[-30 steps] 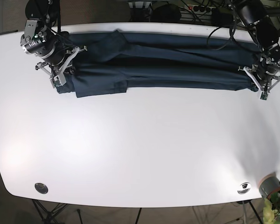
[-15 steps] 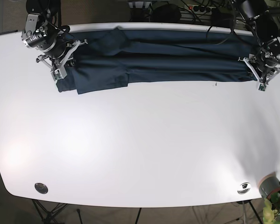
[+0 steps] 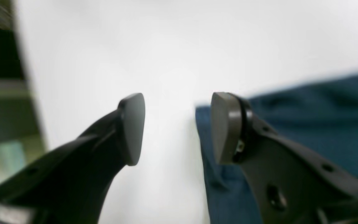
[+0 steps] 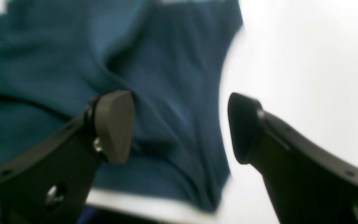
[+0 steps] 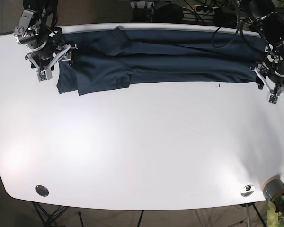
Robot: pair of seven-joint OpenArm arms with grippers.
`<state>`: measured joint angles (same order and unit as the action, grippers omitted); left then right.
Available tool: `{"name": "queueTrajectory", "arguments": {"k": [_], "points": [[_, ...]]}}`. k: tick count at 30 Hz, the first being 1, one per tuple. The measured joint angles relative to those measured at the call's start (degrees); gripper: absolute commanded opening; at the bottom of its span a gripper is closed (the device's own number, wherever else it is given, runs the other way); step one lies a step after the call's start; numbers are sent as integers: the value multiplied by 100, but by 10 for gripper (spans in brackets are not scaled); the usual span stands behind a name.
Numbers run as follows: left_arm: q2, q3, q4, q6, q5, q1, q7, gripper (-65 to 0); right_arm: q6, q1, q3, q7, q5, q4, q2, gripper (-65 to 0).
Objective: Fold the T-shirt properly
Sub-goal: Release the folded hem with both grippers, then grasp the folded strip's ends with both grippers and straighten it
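Observation:
The dark blue T-shirt (image 5: pixel 161 61) lies folded into a long band along the far edge of the white table (image 5: pixel 142 142). My right gripper (image 5: pixel 54 66) is open at the shirt's left end. In the right wrist view (image 4: pixel 179 127) its jaws straddle the edge of the shirt (image 4: pixel 57 62), one finger (image 4: pixel 113 124) over cloth and the other over bare table. My left gripper (image 5: pixel 268 89) is open at the shirt's right end. In the left wrist view (image 3: pixel 176 127) one finger (image 3: pixel 225 127) is over the corner of the shirt (image 3: pixel 306 124). Neither holds cloth.
Two round metal fittings (image 5: pixel 41 190) (image 5: pixel 247 190) sit near the table's front corners. A potted plant (image 5: pixel 277 191) stands beyond the front right corner. Cables (image 5: pixel 199 8) run behind the far edge. The table's side edge (image 3: pixel 26 93) is close to my left gripper.
The shirt slid toward the far edge with both grippers at its ends. Both grippers have since moved outward off the ends and stand open.

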<state>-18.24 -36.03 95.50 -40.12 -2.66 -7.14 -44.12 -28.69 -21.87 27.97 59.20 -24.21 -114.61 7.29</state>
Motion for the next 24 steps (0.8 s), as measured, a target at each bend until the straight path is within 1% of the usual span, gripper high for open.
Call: {"name": "queueTrajectory", "arguments": {"k": [3,7,10,12,14,15,16,17,18,19,21,22,23,24], "points": [[186,44,334,2,7,15,-11,-336,-55,201,-37,-46,-448,-35,26,-198],[444,326,616,-4,-15,-50,-17,-338,-39,374,-138,-46,-942,-44,168,-200],[610,535,645,-2,-13,-87,-2,-339,11,481,-498,-17,-1073,-44,214,-208],[686,590,645,-28,35,-232,26,-339,9,520,-811,-15,-1139,-42,190,-243],[719,592,645,-26,7,-424,13,-339,2,540,-1012,-22,-1193,-22,144,-320],[734,564,636,-26,-46,-516,-28,-339,-52,540,-1067,-31,-1154,22,127,-369],[745,527,614,-26,-76,-595,-61,-339,-24,522,-1119,-83,-1023,72,116,-423],[739,501,566,-22,-85,-660,-94,-339,-24,511,-1174,-74,-780,149,98,-452],[732,498,520,-20,-94,-693,-96,-339,2,509,-1196,-50,-632,192,90,-501],[706,501,444,2,-87,-721,-61,-339,20,496,-1241,-17,-332,280,28,-531],[688,474,293,-4,-39,-737,-13,-339,13,459,-1244,9,24,332,-85,-591],[667,431,133,-35,44,-730,17,-339,17,433,-1244,7,262,337,-177,-602],[640,354,2,-46,20,-734,24,-339,11,426,-1244,-11,533,352,-280,-601],[623,291,-87,-42,42,-734,11,-339,13,417,-1248,-7,682,358,-348,-598]]}}
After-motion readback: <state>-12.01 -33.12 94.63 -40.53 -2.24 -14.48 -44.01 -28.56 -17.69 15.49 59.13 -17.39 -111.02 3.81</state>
